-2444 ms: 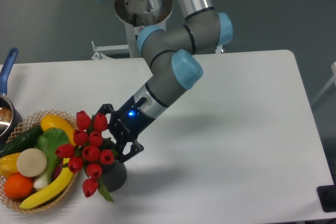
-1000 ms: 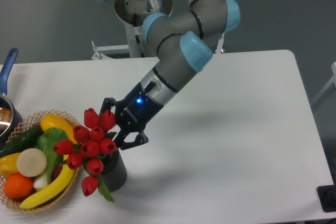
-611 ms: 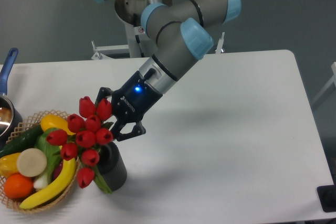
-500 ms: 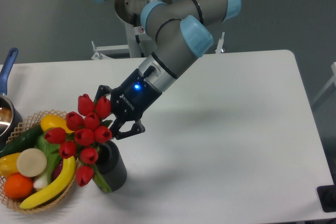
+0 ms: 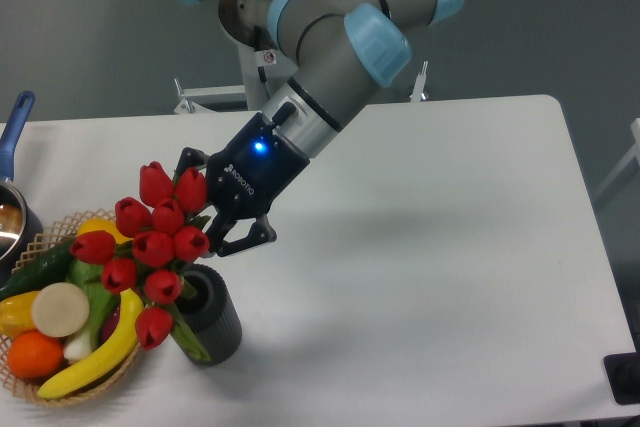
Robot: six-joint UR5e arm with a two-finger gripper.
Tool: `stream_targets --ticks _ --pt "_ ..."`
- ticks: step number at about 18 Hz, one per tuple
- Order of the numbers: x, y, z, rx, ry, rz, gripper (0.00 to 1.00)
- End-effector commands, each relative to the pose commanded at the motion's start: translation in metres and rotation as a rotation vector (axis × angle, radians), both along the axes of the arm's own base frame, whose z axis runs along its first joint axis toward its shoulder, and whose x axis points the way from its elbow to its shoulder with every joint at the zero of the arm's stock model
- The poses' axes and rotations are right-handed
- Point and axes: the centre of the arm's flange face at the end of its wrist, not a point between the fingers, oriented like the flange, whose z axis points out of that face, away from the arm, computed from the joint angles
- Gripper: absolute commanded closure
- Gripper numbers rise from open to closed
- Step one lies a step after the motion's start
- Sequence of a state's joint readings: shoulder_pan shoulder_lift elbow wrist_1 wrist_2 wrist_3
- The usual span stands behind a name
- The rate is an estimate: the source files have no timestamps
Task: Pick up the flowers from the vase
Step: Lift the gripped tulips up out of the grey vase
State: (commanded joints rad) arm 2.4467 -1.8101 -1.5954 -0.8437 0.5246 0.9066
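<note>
The two dark jaws are closing around the upper stalks of the flowers point(image 5: 150, 252), just behind the red buds, and they appear to be clamped on the bunch; the contact itself is hidden by the blooms, so the hold is a judgement from how the bunch is hanging with the gripper point(image 5: 212, 215). One finger is showing above the buds near the top of the bunch and the other is poking out below and to the right of them.

The tulips are leaning out to the left, their heads hanging over the edge of the wicker basket point(image 5: 60, 372), while the green stems and a leaf are trailing down to the rim of the vase point(image 5: 212, 319). Whether the stem ends are clear of the black opening cannot be told; they are looking at least close to it, so the lift is probably only partly done.

As a guess, the bunch is light and soft: the buds would crush or shed under a hard squeeze, and the leaves would slip. The tied stems are the firmer place to hold, which is about where the jaws are sitting. The vase is short and might tip if the stems drag on its rim.

Further out, a banana point(image 5: 95, 352) and an orange point(image 5: 34, 355) are lying in the basket
</note>
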Motion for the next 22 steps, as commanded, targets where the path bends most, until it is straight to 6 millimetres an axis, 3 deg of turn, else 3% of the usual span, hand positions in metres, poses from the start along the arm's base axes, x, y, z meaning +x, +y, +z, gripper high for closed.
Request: stream_targets --ticks 14,22 --pt "-0.009 -0.001 0.034 0.019 -0.004 0.04 0.63" --pt "-0.006 -0.003 0.068 0.047 -0.035 0.061 0.63"
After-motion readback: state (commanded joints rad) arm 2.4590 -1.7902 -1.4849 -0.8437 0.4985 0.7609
